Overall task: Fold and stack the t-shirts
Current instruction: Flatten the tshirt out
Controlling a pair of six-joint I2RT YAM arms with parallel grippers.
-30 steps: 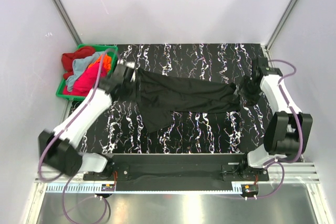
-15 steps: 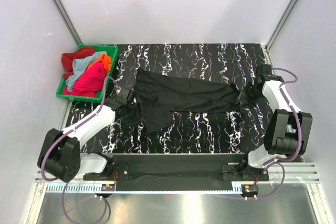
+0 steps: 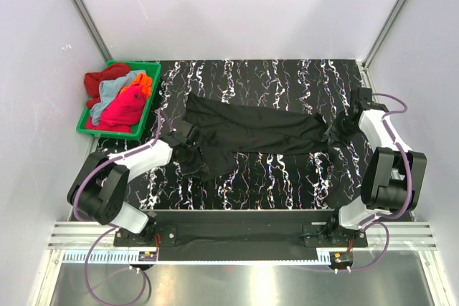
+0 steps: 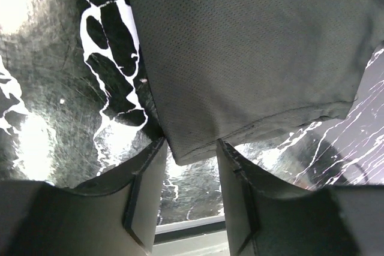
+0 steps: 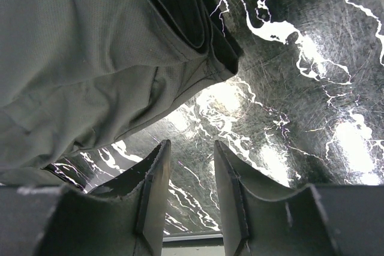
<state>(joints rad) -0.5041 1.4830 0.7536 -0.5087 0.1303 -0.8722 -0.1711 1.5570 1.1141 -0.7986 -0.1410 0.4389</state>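
Left gripper (image 4: 191, 148) jaws are seen parted, with a hemmed corner of the black t-shirt (image 4: 252, 58) lying in the gap but not pinched. The right gripper (image 5: 192, 148) jaws are likewise spread, with nothing between them and the cloth's bunched edge at the upper left of that view. In the top view the garment is laid crumpled across the centre of the marbled table (image 3: 287, 177), between the two arms. Other t-shirts (image 3: 118, 102) are heaped in the green bin (image 3: 133, 64) at the upper left. The fabric is judged light, limp and prone to bunching. It is best taken at hems or corners, where doubled cloth gives purchase.
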